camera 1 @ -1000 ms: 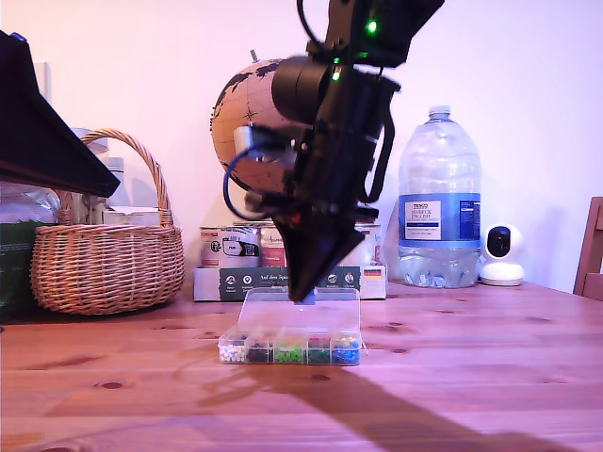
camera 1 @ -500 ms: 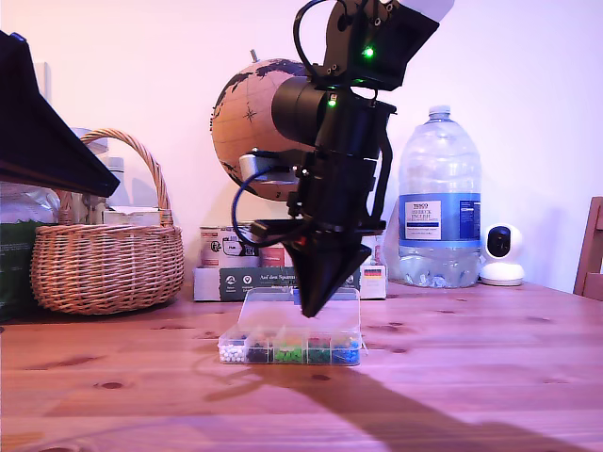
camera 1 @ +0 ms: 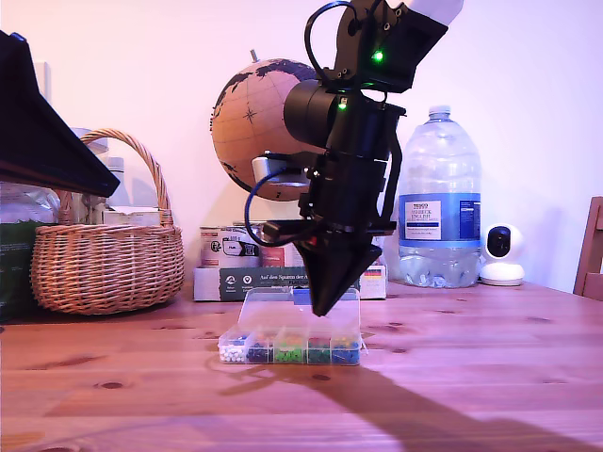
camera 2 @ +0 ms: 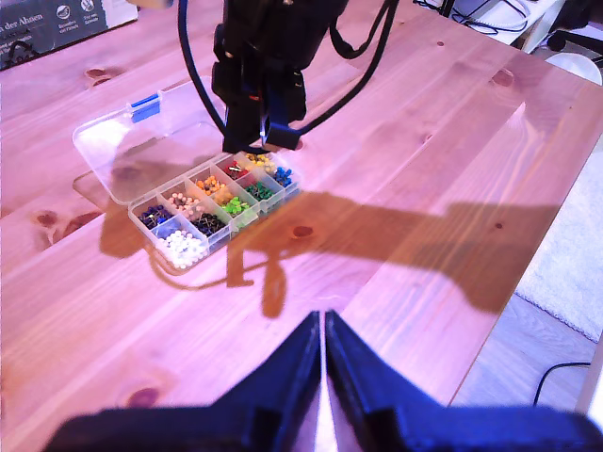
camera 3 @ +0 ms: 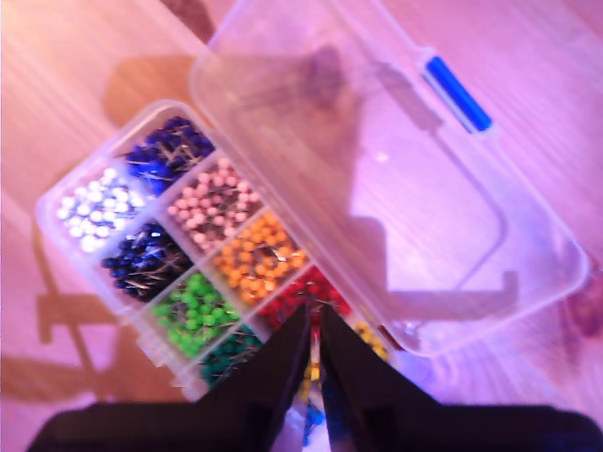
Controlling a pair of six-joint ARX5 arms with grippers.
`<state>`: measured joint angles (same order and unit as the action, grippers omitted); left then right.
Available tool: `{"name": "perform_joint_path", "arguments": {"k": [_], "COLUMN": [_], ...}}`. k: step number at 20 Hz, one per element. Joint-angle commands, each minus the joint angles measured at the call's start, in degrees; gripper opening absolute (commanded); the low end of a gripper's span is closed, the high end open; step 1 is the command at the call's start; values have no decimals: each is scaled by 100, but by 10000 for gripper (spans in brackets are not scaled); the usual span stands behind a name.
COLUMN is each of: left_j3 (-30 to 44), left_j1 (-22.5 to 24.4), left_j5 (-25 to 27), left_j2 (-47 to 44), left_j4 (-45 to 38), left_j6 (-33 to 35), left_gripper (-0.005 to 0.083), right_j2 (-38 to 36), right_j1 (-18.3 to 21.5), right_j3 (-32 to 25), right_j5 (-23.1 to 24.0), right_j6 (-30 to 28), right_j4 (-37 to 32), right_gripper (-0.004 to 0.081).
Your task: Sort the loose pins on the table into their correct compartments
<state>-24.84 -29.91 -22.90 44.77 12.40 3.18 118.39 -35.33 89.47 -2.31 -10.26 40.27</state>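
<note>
My second claw (camera 3: 313, 331), nearly closed with nothing seen held, is hung over the compartments (camera 3: 221, 264). "TESCO" is read on the water bottle (camera 1: 440, 202) behind it.

My first claw (camera 2: 323, 341) is nearly closed, empty.

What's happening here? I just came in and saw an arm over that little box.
My second end effector hangs over the open pin box on the wooden table, its tips nearly together above the red and green sections. Whether it holds a pin is too small to tell. My first end effector sits back from the box, closed and idle.
</note>
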Motion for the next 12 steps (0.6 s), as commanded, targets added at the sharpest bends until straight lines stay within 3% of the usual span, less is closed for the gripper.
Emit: {"name": "perform_joint_path", "arguments": {"k": [1,4,8,12], "left_j3": [103,103,103,103], "left_j1": [-9,-9,-9,-9], "left_j5": [-22,-22,-22,-22], "left_j2": [26,26,26,26], "left_j4": [-42,-42,-42,-44], "left_j6": [-17,-17,-17,-17], "left_gripper": [-24,-24,-24,-24], "right_j2": [118,118,118,118], "right_j1": [-17,-17,-26,-26], "right_j3": [42,42,42,42], "right_j5": [-26,-26,-26,-26], "right_j6": [44,42,37,-7], "right_j4": [-13,-26,-28,-42], "right_gripper": [-13,-11,73,76]}}
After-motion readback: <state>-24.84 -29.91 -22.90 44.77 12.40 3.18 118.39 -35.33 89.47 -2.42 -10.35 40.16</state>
